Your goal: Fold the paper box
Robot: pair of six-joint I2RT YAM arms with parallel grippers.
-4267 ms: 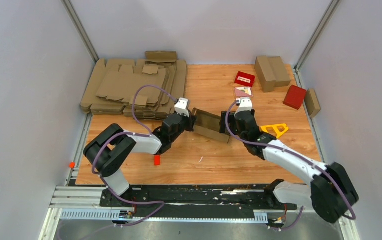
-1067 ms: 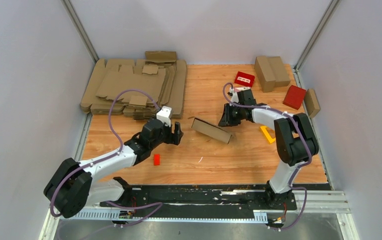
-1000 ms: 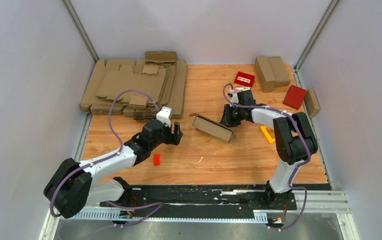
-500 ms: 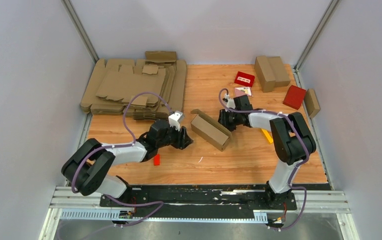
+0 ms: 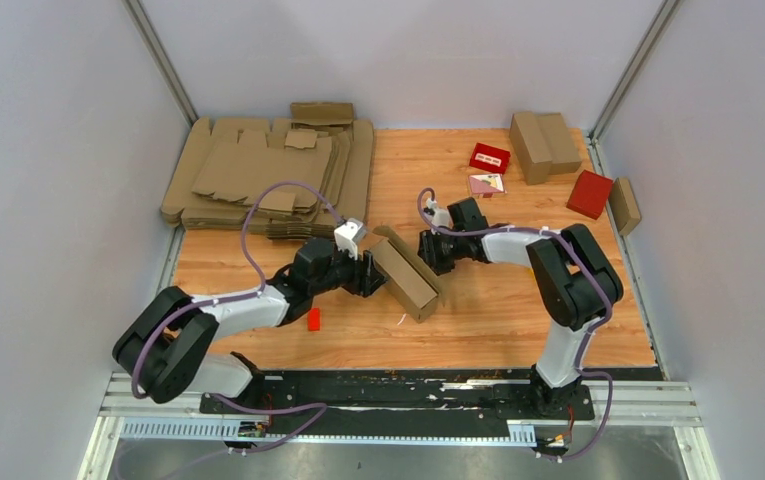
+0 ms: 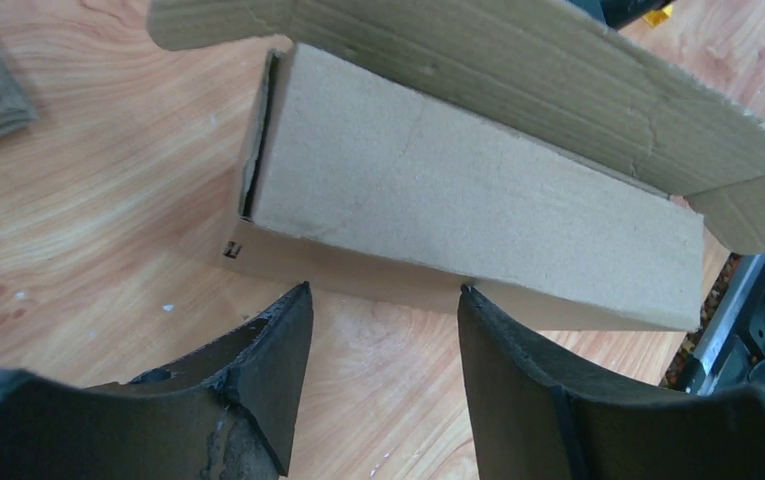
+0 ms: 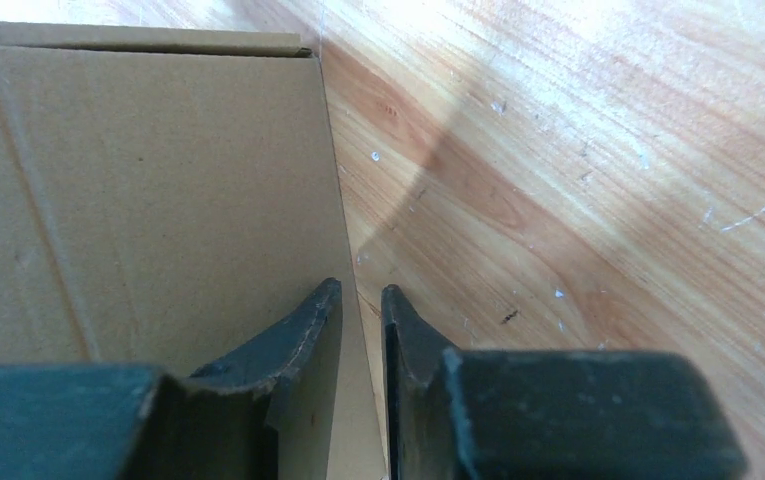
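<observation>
The paper box [image 5: 405,274] is a long brown cardboard cuboid lying slantwise at mid-table, its lid flap [image 6: 558,70] standing open. My left gripper [image 5: 375,277] is at the box's left long side. In the left wrist view it [image 6: 383,293] is open, with bare wood between the fingers and both tips right at the box's [image 6: 458,195] lower wall. My right gripper [image 5: 427,250] is at the box's right long side. In the right wrist view it [image 7: 358,298] is shut on the edge of a cardboard panel [image 7: 138,200], which runs between the fingers.
Several flat cardboard blanks [image 5: 268,180] are stacked at the back left. Folded brown boxes [image 5: 543,145] and red boxes [image 5: 490,157] [image 5: 590,193] lie at the back right. A small red piece [image 5: 313,319] lies near the left forearm.
The right gripper has dragged the box toward the near left and turned it. The left gripper has moved right, up against the box's side, with its jaws now part open.
</observation>
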